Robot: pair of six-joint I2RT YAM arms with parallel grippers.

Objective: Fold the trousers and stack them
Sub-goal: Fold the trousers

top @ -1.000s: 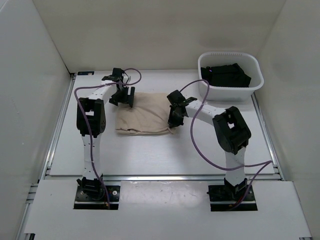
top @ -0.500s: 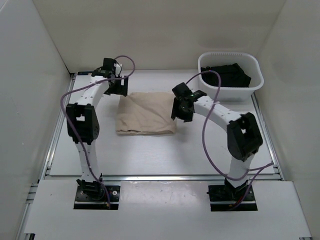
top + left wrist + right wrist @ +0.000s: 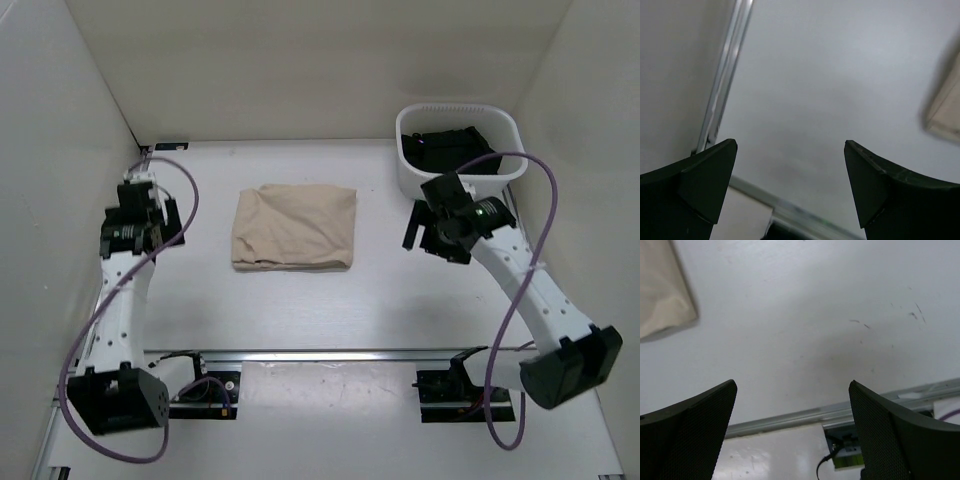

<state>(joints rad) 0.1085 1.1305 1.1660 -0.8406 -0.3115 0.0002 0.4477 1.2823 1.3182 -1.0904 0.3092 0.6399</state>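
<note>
Now my jaws stand wide and empty on both sides: left gripper [image 3: 790, 150] beside the left rail [image 3: 722, 85], right gripper [image 3: 792, 387] just released and drawn back toward the basket [image 3: 505, 125]. The trousers [image 3: 294, 228] lie folded on the table [image 3: 300, 300], so folding looks done. The basket's dark contents [image 3: 450, 150] I cannot identify.

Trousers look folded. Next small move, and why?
Probably swing the right hand over the basket for a dark garment: the trousers lie folded flat; the right hand is open, empty and nearest the basket, the left hand open and far off.
</note>
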